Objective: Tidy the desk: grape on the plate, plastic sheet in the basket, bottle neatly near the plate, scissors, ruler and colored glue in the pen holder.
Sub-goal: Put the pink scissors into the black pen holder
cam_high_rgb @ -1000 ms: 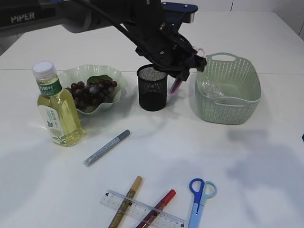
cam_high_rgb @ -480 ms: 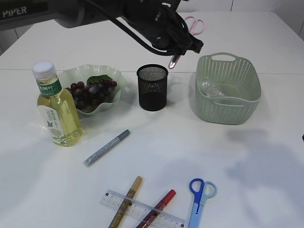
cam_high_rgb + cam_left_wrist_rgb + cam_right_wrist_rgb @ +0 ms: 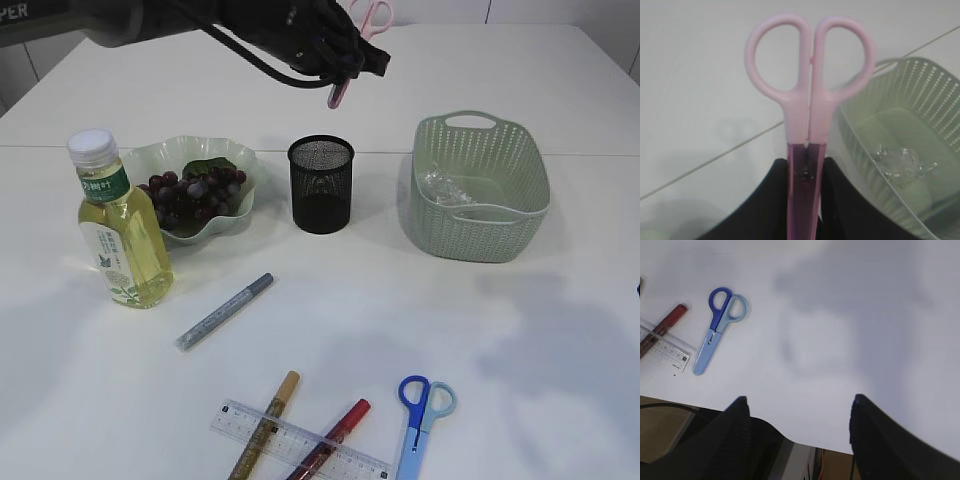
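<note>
White tabletop [image 3: 520,330] stretched under both my arms, pale and smooth, with a seam line running across it behind the dishes. Since a second before, my left gripper [image 3: 335,62] had risen from beside the black mesh pen holder [image 3: 321,184] and swung back and leftward, so it hung above and behind the holder instead of between the holder and the pale green perforated plastic basket [image 3: 482,188]. Its jaws were clamped on the blades of the pink-handled scissors [image 3: 808,115], which had gone up with it.

The long axis of the pink scissors ran steeply: handle loops up and away from my wrist, closed blade tip slanting down toward the pen holder's rim but well clear of it.

My right gripper [image 3: 797,412] stood wide apart with nothing between the fingers, near the table's front edge.

Nothing else had moved. Dark purple grapes [image 3: 193,194] lay on the wavy pale green plate [image 3: 150,160], the yellow-liquid plastic bottle [image 3: 120,228] stood upright just beside the plate, and crumpled clear plastic sheet [image 3: 445,187] sat in the basket. A silver glue pen [image 3: 224,311], gold glue pen [image 3: 265,423], red glue pen [image 3: 335,432], clear ruler [image 3: 300,442] and blue-handled scissors [image 3: 421,410] lay on the table near the front.
</note>
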